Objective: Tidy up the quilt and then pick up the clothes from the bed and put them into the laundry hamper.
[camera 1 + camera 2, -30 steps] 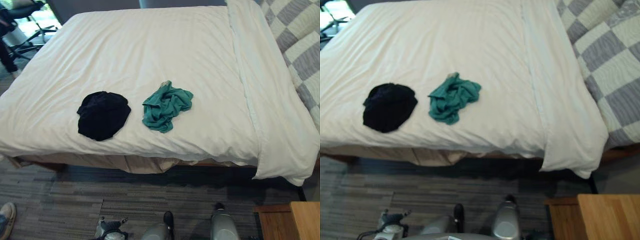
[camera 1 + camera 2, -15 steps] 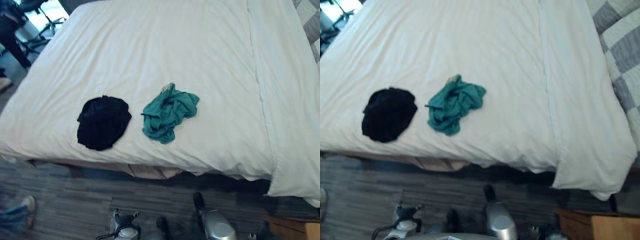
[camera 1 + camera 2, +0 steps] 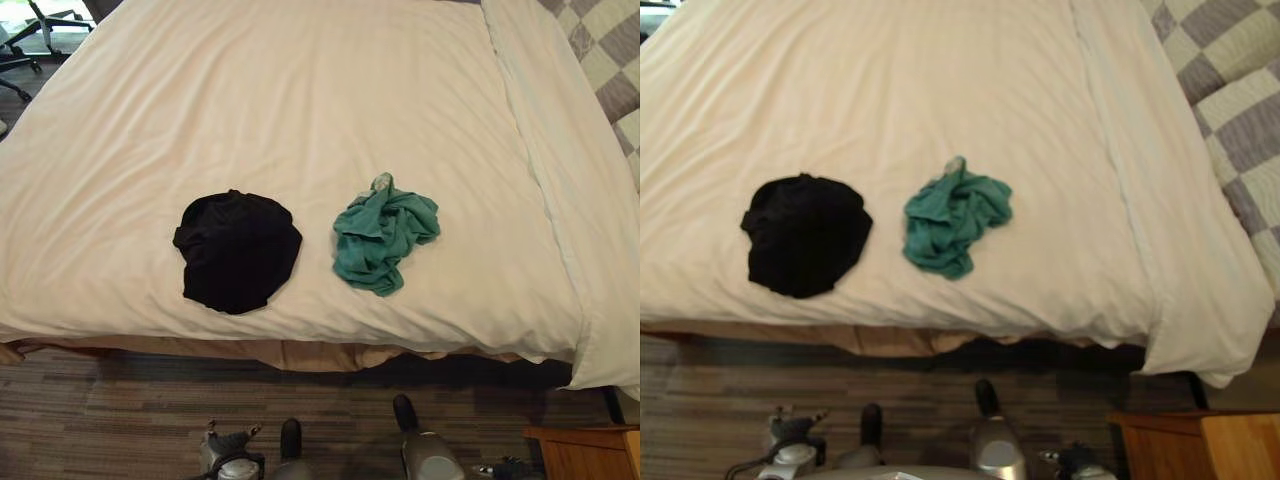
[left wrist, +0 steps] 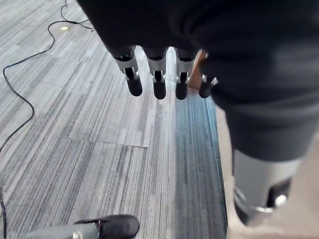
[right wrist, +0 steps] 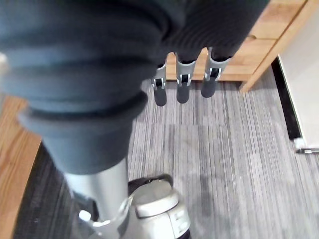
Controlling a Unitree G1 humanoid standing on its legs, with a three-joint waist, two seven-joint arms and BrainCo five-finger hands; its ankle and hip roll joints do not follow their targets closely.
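Left eye view: checked pillows [image 3: 605, 50] cut off beyond quilt [image 3: 300, 120].

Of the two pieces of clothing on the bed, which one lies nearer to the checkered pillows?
The green garment. It lies on the white quilt on the pillows' side; the black garment lies farther left.

The quilt [image 3: 300, 110] was matt, off-white cloth, smooth with faint creases. The black garment [image 3: 238, 250] was matt, soft cloth; the teal garment [image 3: 383, 235] was thin, crumpled cloth. The pillows [image 3: 1230, 80] were checked woven fabric. The floor [image 4: 99, 149] was striped, low-pile carpet. The cabinet [image 3: 1205, 445] was smooth, satin-finished wood.
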